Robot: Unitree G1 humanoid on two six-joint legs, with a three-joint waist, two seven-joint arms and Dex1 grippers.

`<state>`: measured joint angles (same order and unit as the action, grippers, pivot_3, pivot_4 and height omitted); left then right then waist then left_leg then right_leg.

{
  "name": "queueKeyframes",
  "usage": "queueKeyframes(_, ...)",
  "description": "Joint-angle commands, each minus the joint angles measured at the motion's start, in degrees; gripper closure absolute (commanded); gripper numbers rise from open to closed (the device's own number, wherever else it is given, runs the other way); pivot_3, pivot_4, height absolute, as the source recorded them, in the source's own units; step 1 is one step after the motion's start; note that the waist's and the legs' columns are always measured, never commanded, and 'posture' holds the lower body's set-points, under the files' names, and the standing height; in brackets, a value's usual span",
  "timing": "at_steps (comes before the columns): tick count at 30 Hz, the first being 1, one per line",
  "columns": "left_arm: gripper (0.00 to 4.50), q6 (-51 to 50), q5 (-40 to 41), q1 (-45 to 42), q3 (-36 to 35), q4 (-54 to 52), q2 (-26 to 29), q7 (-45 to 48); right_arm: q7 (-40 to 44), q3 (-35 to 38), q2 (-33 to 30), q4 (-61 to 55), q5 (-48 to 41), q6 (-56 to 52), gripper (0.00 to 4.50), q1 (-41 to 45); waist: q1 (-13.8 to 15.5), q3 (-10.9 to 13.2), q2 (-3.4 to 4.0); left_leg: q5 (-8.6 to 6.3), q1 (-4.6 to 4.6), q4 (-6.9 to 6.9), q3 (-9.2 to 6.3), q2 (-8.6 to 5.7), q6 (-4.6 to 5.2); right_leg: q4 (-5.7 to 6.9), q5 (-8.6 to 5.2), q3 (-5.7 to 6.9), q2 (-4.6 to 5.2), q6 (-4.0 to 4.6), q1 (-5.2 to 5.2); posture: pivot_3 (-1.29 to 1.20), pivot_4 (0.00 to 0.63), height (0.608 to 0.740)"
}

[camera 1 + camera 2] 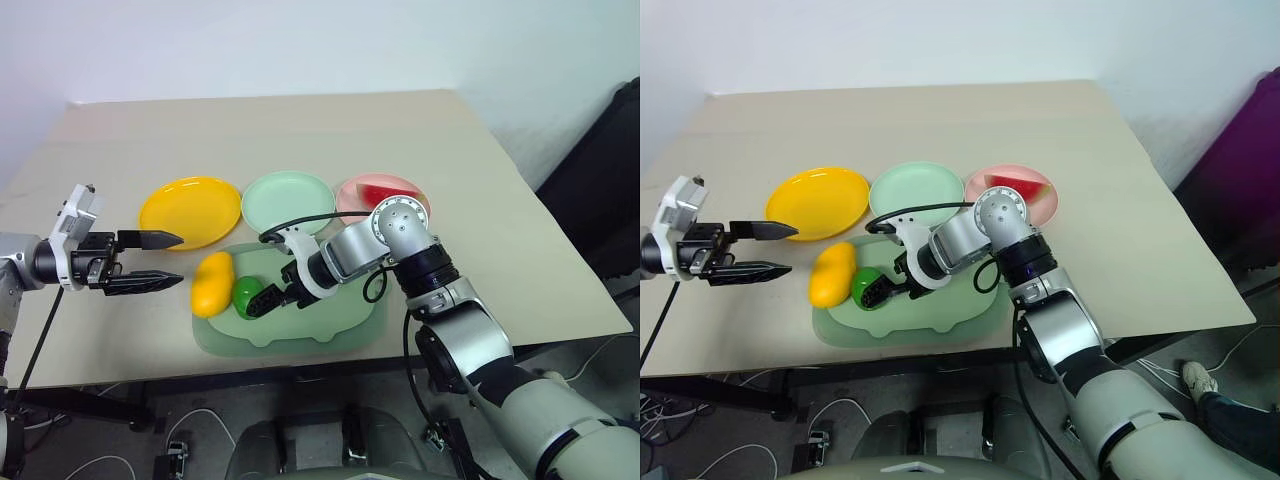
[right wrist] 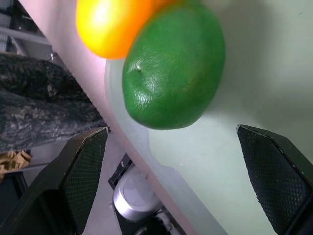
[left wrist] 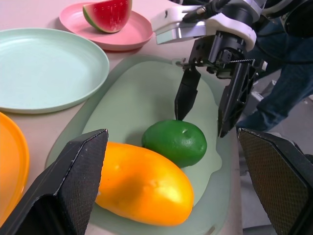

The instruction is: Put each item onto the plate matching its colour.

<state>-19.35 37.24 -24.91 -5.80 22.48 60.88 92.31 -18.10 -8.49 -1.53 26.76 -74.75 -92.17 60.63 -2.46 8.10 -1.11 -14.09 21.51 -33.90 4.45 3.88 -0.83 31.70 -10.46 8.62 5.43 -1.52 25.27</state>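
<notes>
A yellow mango [image 1: 212,283] and a glossy green fruit [image 1: 244,291] lie side by side, touching, on a pale green mat [image 1: 330,325]. The red watermelon wedge [image 1: 388,192] rests on the pink plate [image 1: 350,190]. The yellow plate [image 1: 190,212] and the mint green plate [image 1: 288,202] hold nothing. My right gripper [image 3: 201,125] is open, angled down at the green fruit [image 3: 174,142], its tips just beside it and apart from it. My left gripper [image 1: 180,260] stands open and level above the table, left of the mango, with nothing in it.
The three plates stand in a row behind the mat, in the middle of a beige table [image 1: 500,230]. The mat reaches close to the table's front edge. A person's leg in jeans [image 3: 288,83] stands off the table's right side, beside a dark object [image 1: 600,180].
</notes>
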Motion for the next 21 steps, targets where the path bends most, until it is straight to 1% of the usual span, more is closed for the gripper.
queueKeyframes(1,0.00,0.4,1.2,-0.1,-1.2,-0.5,1.4,0.2,-1.0,2.7,1.5,-0.2,0.7,-0.3,0.02,0.7,0.0,0.0,0.00,0.00,0.00,0.00,0.00,0.00,0.00,0.00,0.00,0.00,0.00,0.00,0.00,0.00,0.150,0.740)
queueKeyframes(4,0.00,0.5,1.2,0.0,-1.2,-0.5,1.4,0.2,-2.4,4.5,2.7,0.5,1.7,-0.3,0.02,0.6,0.0,0.0,0.00,0.00,0.00,0.00,0.01,0.00,0.00,0.00,0.00,0.00,0.00,0.00,0.00,0.00,0.150,0.740)
queueKeyframes(7,0.00,0.6,1.2,-0.1,-1.1,-0.4,1.3,0.2,-4.9,9.0,5.9,2.2,3.1,-0.3,0.02,1.1,0.0,0.0,0.00,0.00,0.00,0.00,0.01,0.00,0.00,0.00,0.00,0.00,0.00,0.00,0.01,0.00,0.150,0.740)
queueKeyframes(11,0.00,0.8,1.3,-0.2,-1.1,-0.4,1.4,0.2,-7.2,12.9,8.7,3.4,4.8,-0.3,0.02,1.4,0.0,0.0,0.00,0.00,0.00,0.00,0.01,0.01,0.00,0.02,0.00,0.00,-0.02,0.00,0.01,0.00,0.150,0.740)
queueKeyframes(17,0.00,0.9,1.4,-0.1,-1.1,-0.4,1.6,0.2,-9.0,15.0,10.6,3.2,6.7,-0.3,0.02,0.8,0.0,0.0,0.00,0.00,0.01,0.00,0.00,0.01,0.00,0.00,0.00,-0.01,0.05,0.00,0.00,0.00,0.150,0.740)
queueKeyframes(20,0.00,1.0,1.3,-0.1,-0.9,-0.2,1.7,0.2,-9.4,14.9,11.2,2.1,10.2,-0.3,0.02,0.8,-0.1,0.0,0.01,0.00,0.01,0.00,-0.01,0.01,-0.01,-0.02,0.00,-0.01,0.07,0.00,0.00,0.00,0.150,0.740)
queueKeyframes(21,0.00,1.0,1.3,-0.2,-0.9,-0.2,1.7,0.2,-8.6,13.0,10.7,0.8,11.8,-0.3,0.02,1.0,-0.1,0.0,0.01,0.00,0.01,0.01,0.00,0.01,-0.01,-0.03,0.00,-0.01,0.08,0.00,0.00,0.00,0.150,0.740)
